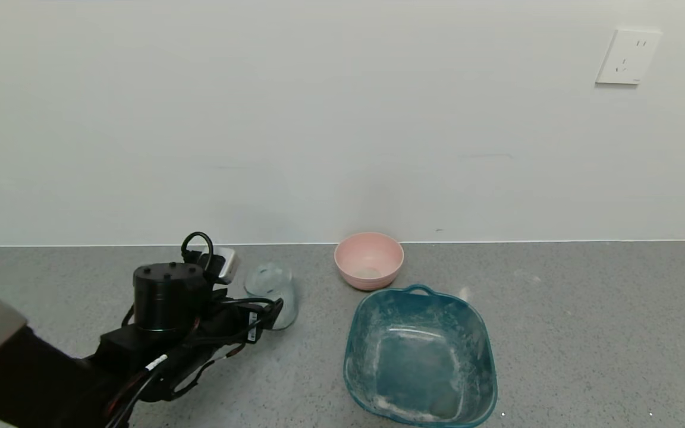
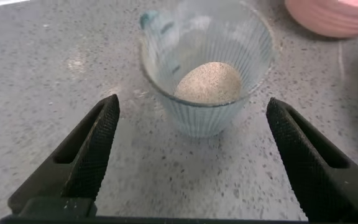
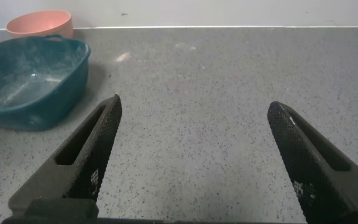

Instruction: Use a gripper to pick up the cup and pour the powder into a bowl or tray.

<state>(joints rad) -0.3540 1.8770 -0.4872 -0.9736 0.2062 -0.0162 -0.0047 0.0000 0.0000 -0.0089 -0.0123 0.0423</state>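
Note:
The cup [image 1: 271,294], a ribbed pale-blue tumbler, stands upright on the grey counter left of the pink bowl [image 1: 369,260]. In the left wrist view the cup [image 2: 207,68] holds a mound of whitish powder [image 2: 208,83]. My left gripper [image 1: 254,324] is well above the counter just short of the cup. In its wrist view it [image 2: 191,109] is open, its fingers spread wider than the cup and empty, with the cup just beyond the fingertips. The bowl's edge [image 2: 334,15] shows beyond the cup. My right gripper [image 3: 194,109] is open and empty above bare counter, out of the head view.
A larger teal tub [image 1: 420,356] with a handle, dusted with white powder, sits in front of the pink bowl. It also shows in the right wrist view [image 3: 23,81], with the pink bowl [image 3: 39,23] behind it. A white wall with a socket [image 1: 628,56] backs the counter [image 1: 586,333].

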